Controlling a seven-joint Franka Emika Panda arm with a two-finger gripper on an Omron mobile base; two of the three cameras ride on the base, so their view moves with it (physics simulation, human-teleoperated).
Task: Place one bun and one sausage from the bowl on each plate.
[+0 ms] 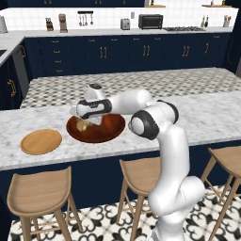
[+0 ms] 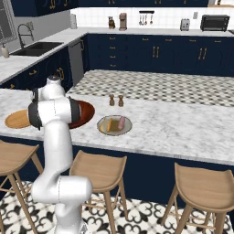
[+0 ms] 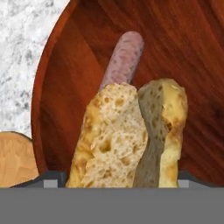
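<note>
From the left base camera, left to right along the marble counter point(image 1: 212, 117): wooden plate point(image 1: 41, 141), bare; then dark red bowl point(image 1: 96, 128) with the gripper point(image 1: 83, 124) lowered into its left part, a yellowish bun point(image 1: 83, 125) at its tip.

From the right base camera: same wooden plate point(image 2: 17, 119) far left, bowl point(image 2: 84, 113) half hidden behind the arm, then the grey-rimmed plate point(image 2: 114, 125) carrying a bun point(image 2: 109, 125) and a sausage point(image 2: 121, 123) side by side.

From the hand camera: bun point(image 3: 131, 135) upright between wide-set finger tips point(image 3: 54, 178), seemingly clasped; sausage point(image 3: 123, 59) lying behind it on the bowl point(image 3: 188, 52) floor.
</note>
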